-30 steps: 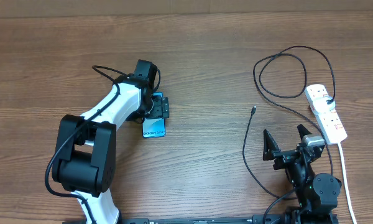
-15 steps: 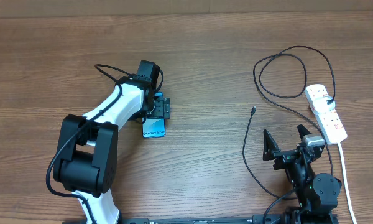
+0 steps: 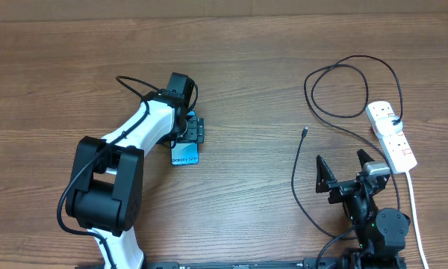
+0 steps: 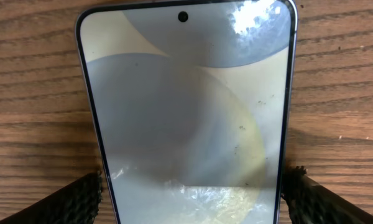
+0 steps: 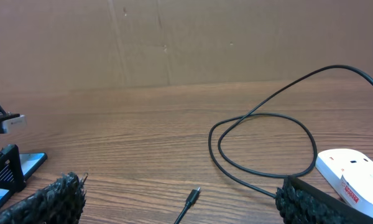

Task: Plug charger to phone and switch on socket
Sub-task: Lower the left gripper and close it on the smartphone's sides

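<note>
Black left gripper, fingers spread astride the phone, has narrowed slightly; right gripper stays wide open

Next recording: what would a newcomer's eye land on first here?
The phone stands out, pale blue on the left half of the table, with the left end effector straddling it. To the right, the charger lies in loose loops, its plug free on the wood, leading to the white socket near the open right end effector.
</note>
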